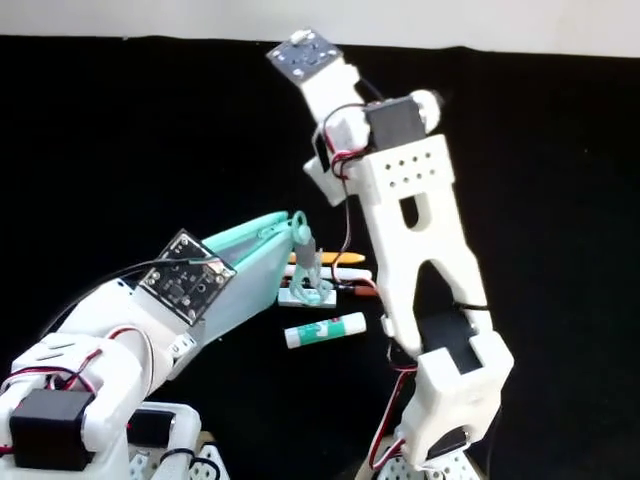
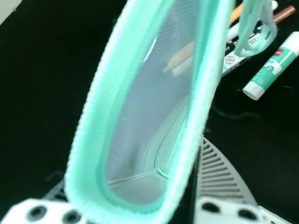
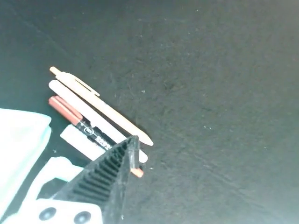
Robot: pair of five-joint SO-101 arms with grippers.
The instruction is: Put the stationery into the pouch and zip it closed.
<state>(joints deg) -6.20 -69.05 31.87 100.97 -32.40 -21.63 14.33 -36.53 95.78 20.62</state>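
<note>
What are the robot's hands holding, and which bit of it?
The left gripper holds the pouch by the end of its open rim, opposite the dangling zipper pull. The right gripper is above the pens and seems to hold nothing.

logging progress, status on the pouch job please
left end effector shut on open pouch, lifted. right end effector above pens. pens, glue stick on table, outside pouch.

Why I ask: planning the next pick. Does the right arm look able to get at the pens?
Probably yes: the right gripper sits just over the pens, nothing lies between them, and the pouch is off to one side.
</note>
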